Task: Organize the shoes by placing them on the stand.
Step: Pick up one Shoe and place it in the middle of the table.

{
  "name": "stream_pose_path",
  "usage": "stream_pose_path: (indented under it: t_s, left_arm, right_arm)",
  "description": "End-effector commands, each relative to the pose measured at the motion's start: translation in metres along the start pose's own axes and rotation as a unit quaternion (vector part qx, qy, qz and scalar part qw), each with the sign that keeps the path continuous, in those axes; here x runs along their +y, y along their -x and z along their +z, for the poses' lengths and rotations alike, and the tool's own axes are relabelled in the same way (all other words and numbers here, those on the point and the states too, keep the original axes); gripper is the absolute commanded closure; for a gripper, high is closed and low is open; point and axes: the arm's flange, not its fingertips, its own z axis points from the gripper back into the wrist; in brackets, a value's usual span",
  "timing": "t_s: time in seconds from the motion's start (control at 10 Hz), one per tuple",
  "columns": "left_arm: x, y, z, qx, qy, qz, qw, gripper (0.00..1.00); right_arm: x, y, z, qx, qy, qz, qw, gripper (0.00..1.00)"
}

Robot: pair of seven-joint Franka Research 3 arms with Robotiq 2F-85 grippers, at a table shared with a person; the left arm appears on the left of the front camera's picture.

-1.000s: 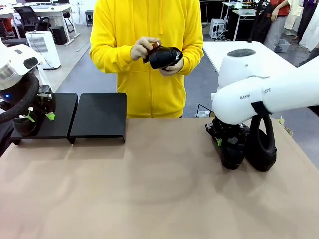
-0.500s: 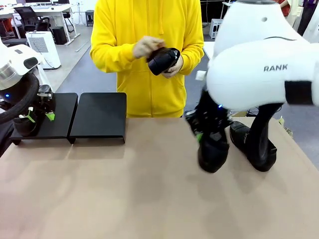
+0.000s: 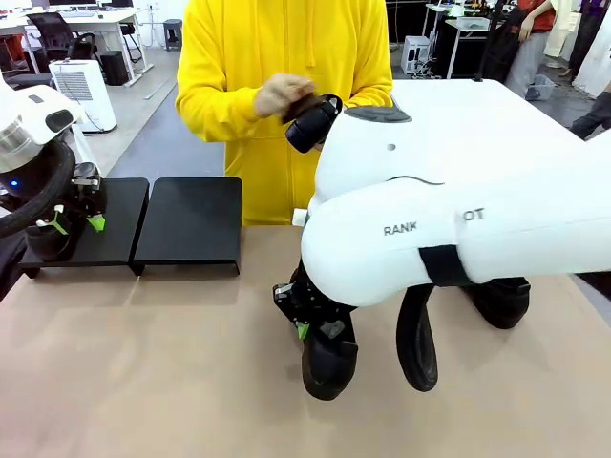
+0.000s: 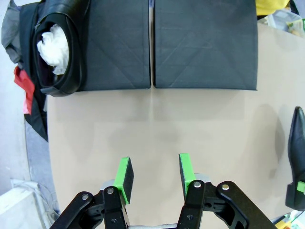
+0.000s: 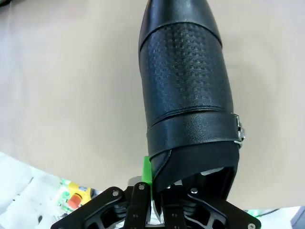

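My right gripper (image 3: 318,327) is shut on the heel rim of a black shoe (image 3: 330,367) and holds it toe-down over the middle of the table. In the right wrist view this shoe (image 5: 186,86) points away from my right gripper (image 5: 164,186). The stand (image 3: 191,221) is two black platforms at the far left. One paper-stuffed shoe (image 4: 59,47) rests on the outer platform of the stand (image 4: 205,47). My left gripper (image 4: 155,171) hangs open above the table with nothing between its fingers. Another shoe (image 3: 503,303) stands at the right, partly hidden by my arm.
A person in a yellow hoodie (image 3: 286,57) stands at the far side, holding a further black shoe (image 3: 310,122) and rubbing it with one hand. My right arm's white body (image 3: 458,219) covers much of the table's right half. Bare brown table (image 3: 143,363) lies at the front left.
My right arm has lifted its shoe from the table's right side and carried it left to the middle. The person's hand keeps moving on their shoe. The left arm has not moved.
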Motion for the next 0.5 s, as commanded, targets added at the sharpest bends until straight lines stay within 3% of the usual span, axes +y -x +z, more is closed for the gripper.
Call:
stream_pose_path:
  t_s: [0.0,0.4]
  left_arm:
    - [0.001,-0.001,0.001,-0.001,0.001,-0.002,1.000,0.47]
    - [0.001,-0.001,0.001,-0.001,0.001,-0.002,1.000,0.47]
  right_arm:
    - [0.014,-0.002,0.008,-0.006,-0.009,-0.020,1.000,0.90]
    - [0.016,-0.004,-0.011,0.020,-0.025,-0.041,0.999,0.34]
